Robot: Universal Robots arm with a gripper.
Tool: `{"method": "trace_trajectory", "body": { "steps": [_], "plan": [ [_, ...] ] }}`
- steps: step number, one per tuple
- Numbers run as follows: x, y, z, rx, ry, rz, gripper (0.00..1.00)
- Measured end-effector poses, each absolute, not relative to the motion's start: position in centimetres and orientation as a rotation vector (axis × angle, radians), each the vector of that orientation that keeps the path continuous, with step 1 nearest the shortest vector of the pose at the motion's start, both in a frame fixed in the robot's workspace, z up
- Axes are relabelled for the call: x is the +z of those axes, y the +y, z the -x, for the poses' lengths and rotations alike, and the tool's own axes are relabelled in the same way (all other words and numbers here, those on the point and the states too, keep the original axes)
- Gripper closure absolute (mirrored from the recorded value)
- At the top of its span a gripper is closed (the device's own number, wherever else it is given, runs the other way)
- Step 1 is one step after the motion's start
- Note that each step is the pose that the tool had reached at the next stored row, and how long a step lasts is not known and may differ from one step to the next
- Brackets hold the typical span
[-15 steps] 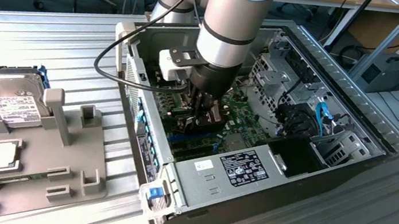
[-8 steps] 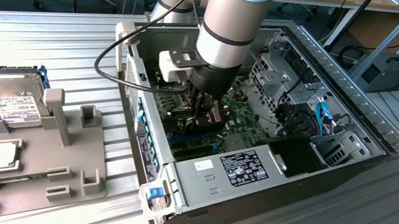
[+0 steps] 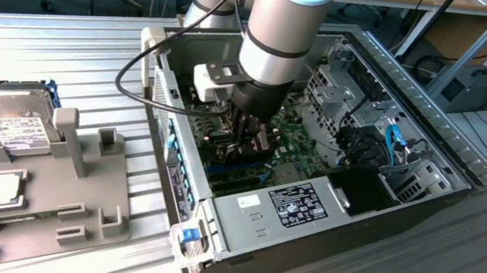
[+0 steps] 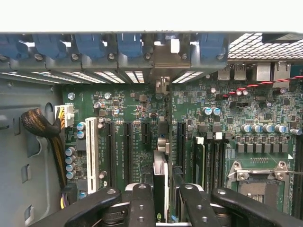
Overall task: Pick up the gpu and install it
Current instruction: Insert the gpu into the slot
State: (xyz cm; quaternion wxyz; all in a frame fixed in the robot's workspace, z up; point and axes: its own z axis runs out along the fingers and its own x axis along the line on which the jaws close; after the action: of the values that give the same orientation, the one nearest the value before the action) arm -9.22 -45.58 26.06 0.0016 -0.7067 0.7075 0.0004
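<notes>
While the ribbed grey metal bench (image 3: 65, 56) fills most of the exterior view, an open black and silver computer case (image 3: 424, 195) lies on it across the centre and right of the frame, its green motherboard (image 3: 295, 143) exposed. From the top centre a thick silver and grey robot arm (image 3: 282, 28) reaches down into the case. At the lower left of the frame sits a grey plastic holder tray (image 3: 97, 209) with upright posts, and just above it, at the left edge, a silver hard drive with a white label (image 3: 10, 120). The black gripper (image 4: 161, 198) hangs over the motherboard's black expansion slots (image 4: 128, 146); its jaws stand partly closed on the thin flat black gpu card (image 4: 160, 175), held edge-on and upright between them. In the wrist view the card runs up the middle of the frame toward the case's rear wall, where its pale silver metal bracket (image 4: 166, 61) sits among the blue slot clips (image 4: 90, 45).
</notes>
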Motion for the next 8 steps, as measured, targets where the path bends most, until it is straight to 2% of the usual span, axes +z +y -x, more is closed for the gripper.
{"method": "trace_trajectory", "body": {
  "steps": [8],
  "plan": [
    [25.82,-45.57,9.22,0.001,2.22,2.218,0.74]
  ]
}}
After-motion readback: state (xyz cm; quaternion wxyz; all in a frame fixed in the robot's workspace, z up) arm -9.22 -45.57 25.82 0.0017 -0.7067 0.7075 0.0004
